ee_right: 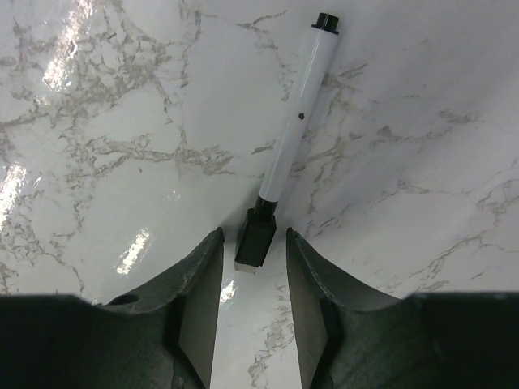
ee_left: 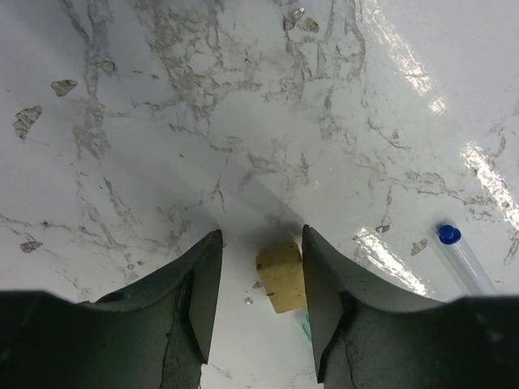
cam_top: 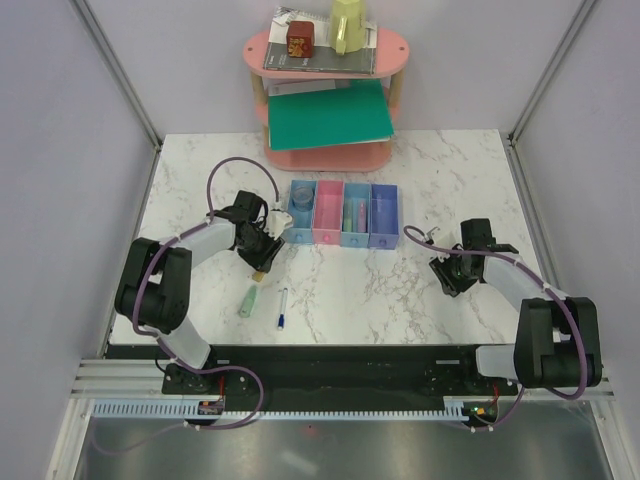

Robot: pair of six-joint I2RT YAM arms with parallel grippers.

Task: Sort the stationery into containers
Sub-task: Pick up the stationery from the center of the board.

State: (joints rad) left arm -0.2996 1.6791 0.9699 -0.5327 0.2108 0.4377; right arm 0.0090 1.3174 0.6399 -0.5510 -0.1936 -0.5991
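Note:
The four joined trays stand mid-table: light blue (cam_top: 296, 232) holding the clear tape roll (cam_top: 301, 199), pink (cam_top: 327, 213), blue (cam_top: 354, 237) with a marker in it, violet-blue (cam_top: 383, 215). My left gripper (cam_top: 262, 258) is open and low over the tan eraser (ee_left: 282, 277), which lies on the table between the jaws, close to the right finger (ee_left: 320, 284). The pale green marker (cam_top: 248, 301) and the white pen with a blue tip (cam_top: 282, 308) lie nearer me. My right gripper (ee_right: 253, 239) is open, with the black end of a white-bodied pen (ee_right: 285, 146) between its fingertips.
A pink oval two-tier shelf (cam_top: 395, 45) stands at the back with a green folder (cam_top: 330, 115), grey books (cam_top: 330, 58), a red-brown box and a yellow-green cup. Grey walls and frame posts close in the marble table (cam_top: 480, 170).

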